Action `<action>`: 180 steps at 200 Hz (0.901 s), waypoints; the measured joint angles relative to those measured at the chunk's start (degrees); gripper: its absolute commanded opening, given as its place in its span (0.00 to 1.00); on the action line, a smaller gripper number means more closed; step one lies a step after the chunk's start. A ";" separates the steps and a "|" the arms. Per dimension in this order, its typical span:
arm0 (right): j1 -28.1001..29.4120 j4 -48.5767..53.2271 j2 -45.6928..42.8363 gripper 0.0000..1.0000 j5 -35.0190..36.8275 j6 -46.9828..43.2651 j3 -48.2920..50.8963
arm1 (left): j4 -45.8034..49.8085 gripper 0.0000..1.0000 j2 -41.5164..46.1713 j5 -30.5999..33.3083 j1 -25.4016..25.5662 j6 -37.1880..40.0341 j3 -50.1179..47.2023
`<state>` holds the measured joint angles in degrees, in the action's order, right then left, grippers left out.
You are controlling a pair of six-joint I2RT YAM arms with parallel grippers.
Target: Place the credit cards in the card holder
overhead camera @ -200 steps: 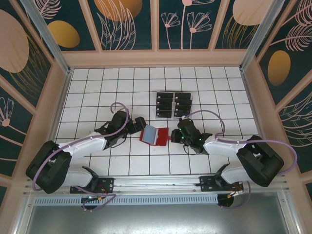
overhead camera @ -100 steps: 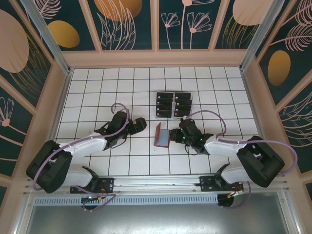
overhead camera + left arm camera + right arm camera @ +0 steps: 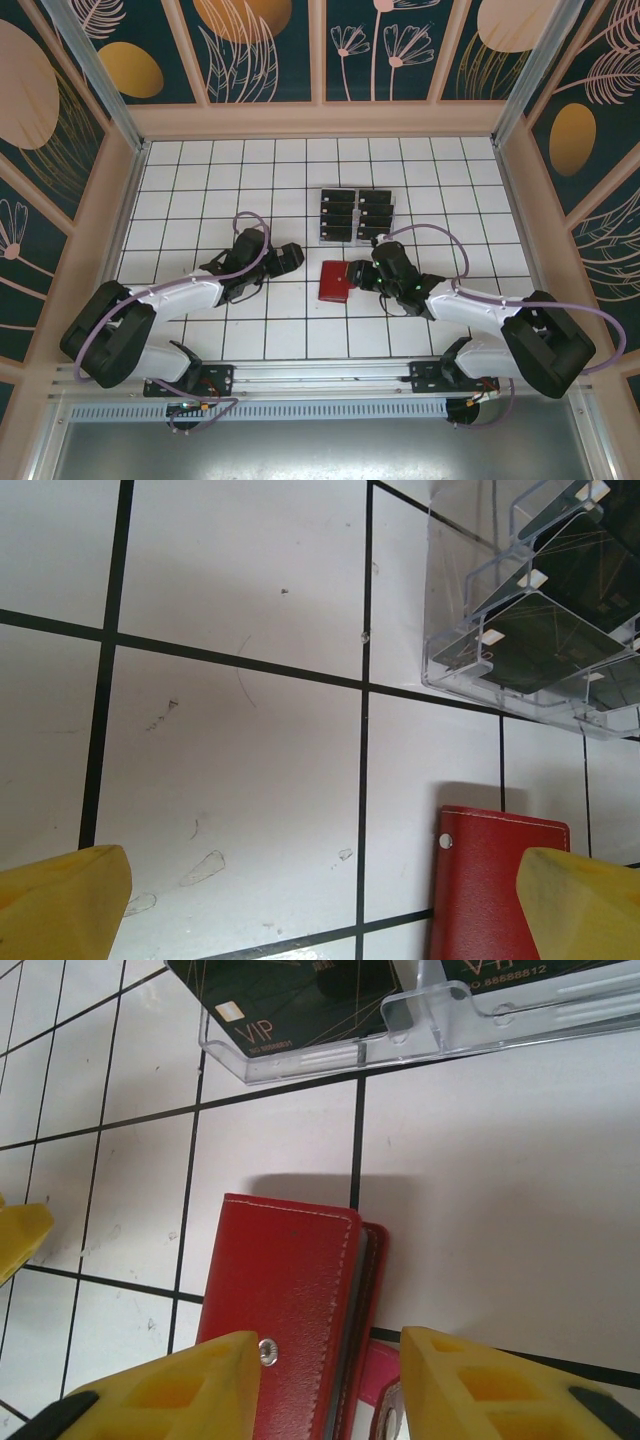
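The card holder (image 3: pixel 333 282) is a red wallet lying folded shut on the white tiles, its tab (image 3: pixel 375 1385) loose at the right edge. My right gripper (image 3: pixel 363 272) hangs open just over the wallet (image 3: pixel 285 1290), its yellow fingers (image 3: pixel 165 1390) either side of the wallet's right edge, gripping nothing. My left gripper (image 3: pixel 291 258) is open and empty, left of the wallet (image 3: pixel 495 880), with tile between its fingers (image 3: pixel 60 905). The credit cards (image 3: pixel 355 213) are black and sit in a clear slotted tray (image 3: pixel 393 212) just beyond the wallet; one card (image 3: pixel 290 1000) reads VIP.
The clear tray (image 3: pixel 455 670) stands a tile behind the wallet, close to both grippers. Wooden walls (image 3: pixel 130 190) ring the tiled floor. A tip of the left gripper's finger (image 3: pixel 15 1240) shows at the left edge of the right wrist view.
A second ago the wallet was held open by the right gripper. It swung up, folded over and now lies shut. The right gripper has opened; the left was already open and has hardly moved.
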<state>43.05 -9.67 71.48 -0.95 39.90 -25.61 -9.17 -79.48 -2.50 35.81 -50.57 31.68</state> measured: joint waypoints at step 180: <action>3.23 0.90 6.58 0.54 1.09 5.49 -3.08 | 1.77 0.99 1.03 4.11 0.22 -0.02 -0.02</action>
<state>46.28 -8.78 78.06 0.14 45.39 -28.69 -7.40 -78.46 1.61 36.03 -50.59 31.66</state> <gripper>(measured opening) 0.537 0.985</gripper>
